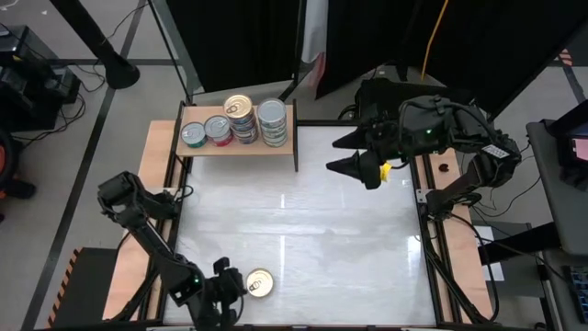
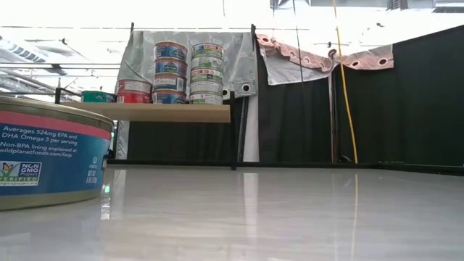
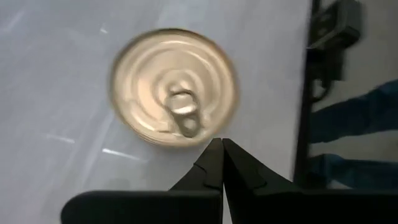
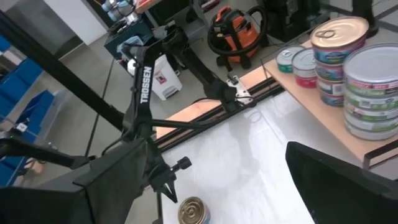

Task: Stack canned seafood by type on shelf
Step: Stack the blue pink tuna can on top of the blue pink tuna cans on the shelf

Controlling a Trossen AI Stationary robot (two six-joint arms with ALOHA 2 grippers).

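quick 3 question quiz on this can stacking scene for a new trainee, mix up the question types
1. True or false: the left hand is gripping the loose can.
2. How many piles of cans stand on the shelf? A) two B) four C) six
3. Fill in: the right hand hovers with its fingers ____.

Key
1. False: it is shut beside the can, holding nothing.
2. B: one single can, a stack of two, two taller stacks.
3. open

Gold-lidded tin (image 1: 259, 283) (blue label) — light-wood shelf (image 1: 241, 147)
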